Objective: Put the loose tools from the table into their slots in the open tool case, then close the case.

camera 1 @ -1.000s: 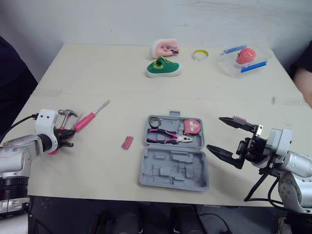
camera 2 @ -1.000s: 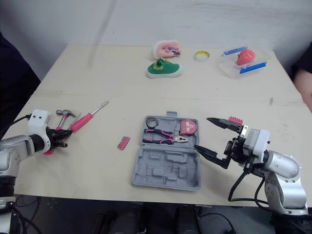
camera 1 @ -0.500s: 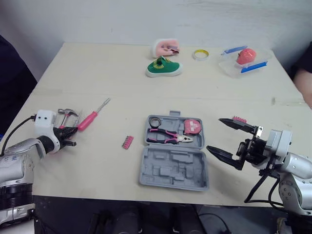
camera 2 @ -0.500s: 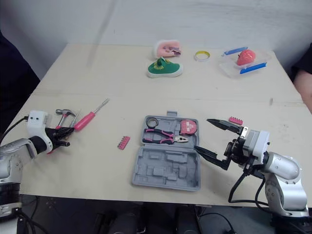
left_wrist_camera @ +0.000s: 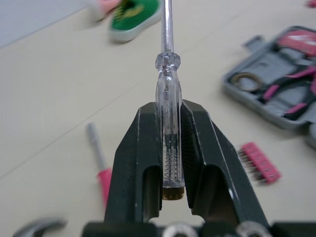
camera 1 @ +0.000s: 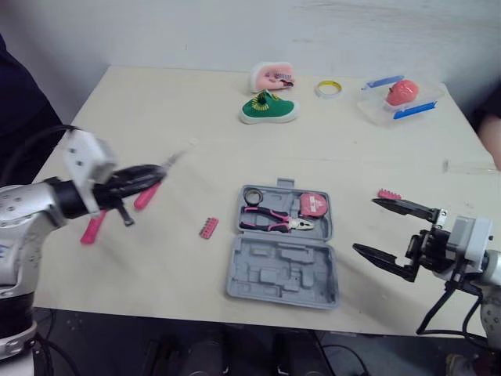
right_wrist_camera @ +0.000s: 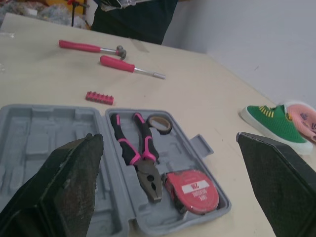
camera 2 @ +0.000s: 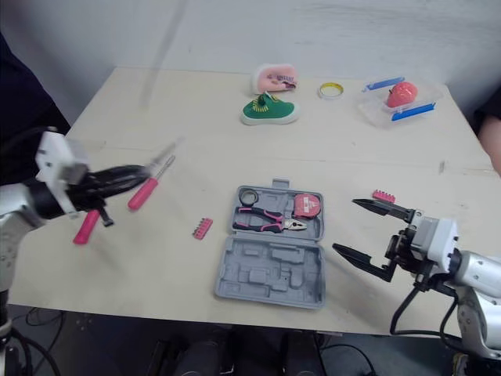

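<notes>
The left claw (left_wrist_camera: pixel 170 109) pinches the light, stiff, likely slippery clear screwdriver (left_wrist_camera: pixel 167 61) by its handle, left of the tool case (camera 1: pixel 274 276); the right claw (camera 1: pixel 366 225) is spread.

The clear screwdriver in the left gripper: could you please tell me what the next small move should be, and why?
Probably carry it rightward toward the open tool case. The left gripper is shut on the clear screwdriver, well to the case's left, and the case's near half shows empty moulded slots. The right gripper stands open at the case's right.
</notes>
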You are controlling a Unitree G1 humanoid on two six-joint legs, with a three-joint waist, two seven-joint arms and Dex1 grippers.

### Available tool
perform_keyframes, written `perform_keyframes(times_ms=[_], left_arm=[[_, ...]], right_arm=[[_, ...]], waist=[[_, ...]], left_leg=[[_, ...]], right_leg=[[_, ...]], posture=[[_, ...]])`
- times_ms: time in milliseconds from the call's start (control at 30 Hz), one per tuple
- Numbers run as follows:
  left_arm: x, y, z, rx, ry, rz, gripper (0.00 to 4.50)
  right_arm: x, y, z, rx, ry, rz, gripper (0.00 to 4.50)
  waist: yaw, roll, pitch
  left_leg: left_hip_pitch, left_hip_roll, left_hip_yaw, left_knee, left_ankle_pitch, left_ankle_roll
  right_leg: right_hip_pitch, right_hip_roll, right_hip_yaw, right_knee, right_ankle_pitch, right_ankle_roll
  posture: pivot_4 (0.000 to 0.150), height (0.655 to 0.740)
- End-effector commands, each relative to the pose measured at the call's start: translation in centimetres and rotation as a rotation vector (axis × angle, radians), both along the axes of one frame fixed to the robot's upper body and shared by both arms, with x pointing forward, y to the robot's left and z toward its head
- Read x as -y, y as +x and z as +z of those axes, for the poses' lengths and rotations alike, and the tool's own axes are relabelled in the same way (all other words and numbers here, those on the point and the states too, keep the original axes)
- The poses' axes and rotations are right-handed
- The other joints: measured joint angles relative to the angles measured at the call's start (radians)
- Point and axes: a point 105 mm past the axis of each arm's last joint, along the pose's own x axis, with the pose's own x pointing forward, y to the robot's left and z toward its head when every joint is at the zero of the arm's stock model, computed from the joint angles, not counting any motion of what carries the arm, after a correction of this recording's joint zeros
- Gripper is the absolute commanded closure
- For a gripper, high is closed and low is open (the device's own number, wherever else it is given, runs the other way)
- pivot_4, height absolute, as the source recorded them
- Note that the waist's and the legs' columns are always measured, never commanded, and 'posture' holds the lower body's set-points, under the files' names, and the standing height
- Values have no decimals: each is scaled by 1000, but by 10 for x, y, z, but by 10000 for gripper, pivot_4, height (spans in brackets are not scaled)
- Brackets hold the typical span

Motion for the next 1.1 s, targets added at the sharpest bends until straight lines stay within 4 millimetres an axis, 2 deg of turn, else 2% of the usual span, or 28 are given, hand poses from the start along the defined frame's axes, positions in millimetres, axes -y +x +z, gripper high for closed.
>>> perform_keyframes(times_ms=[33, 133, 200, 333, 433, 467, 567, 700, 900, 1100], left_arm=[[30, -13, -2, -2, 59, -207, 44905], [58, -20, -14, -65, 102, -392, 44905], [70, -22, -21, -67, 158, -466, 44905], [96, -22, -32, -148, 185, -511, 44905], [112, -27, -57, -188, 367, -544, 44905], [117, -17, -59, -160, 402, -493, 44905], [124, -1, -61, -64, 514, -427, 44905], [137, -5, -72, -125, 543, -415, 44905], [151, -13, -84, -162, 575, -450, 44905], [155, -6, -86, -142, 585, -403, 44905]], right_arm=[[5, -9, 11, 23, 0, 3, 0], [0, -14, 8, -31, 6, 45, 0], [-3, -17, 7, -61, 10, 68, 0], [-2, -17, 7, -90, 8, 66, 0], [-4, -17, 6, -97, 6, 60, 0], [-7, -17, 6, -97, 1, 58, 0], [-13, -18, 7, -104, 0, 50, 0], [-22, -19, 8, -115, 5, 45, 0], [-25, -17, 7, -127, 6, 33, 0], [-28, -17, 7, -128, 5, 29, 0]], waist=[[0, 0, 0], [-1, 0, 0], [-1, 0, 0], [1, 0, 0], [2, 0, 0], [2, 0, 0], [5, 0, 0], [4, 0, 0], [10, 0, 0], [13, 0, 0]], left_leg=[[0, 0, 0, 0, 0, 0], [0, 0, 0, 0, 0, 1], [0, 0, 0, 1, 0, 1], [0, 0, 0, 1, 1, 1], [-1, 0, 0, 3, 0, 2], [-2, 0, -1, 3, 0, 2], [-4, 0, -1, 5, 1, 2], [-9, 2, -3, 13, 0, 3], [-9, 2, -4, 15, 0, 4], [-9, 2, -4, 15, 0, 4]], right_leg=[[0, 0, 0, 0, 0, 0], [0, 1, 0, 1, 0, 0], [0, 1, 0, 1, 0, 0], [0, 2, 0, 1, 0, 0], [0, 2, 0, 1, 0, 0], [0, 2, -1, 1, 0, 0], [-1, 2, -1, 1, 0, 1], [-2, 4, -2, 3, 0, 1], [-2, 4, -2, 4, 0, 1], [-2, 4, -2, 4, 0, 1]], posture=[[1500, 7400], [1500, 7400], [1500, 7400], [1500, 7400], [1500, 7400], [1500, 7400], [1500, 7400], [1500, 7400], [1500, 7400], [1500, 7400]])
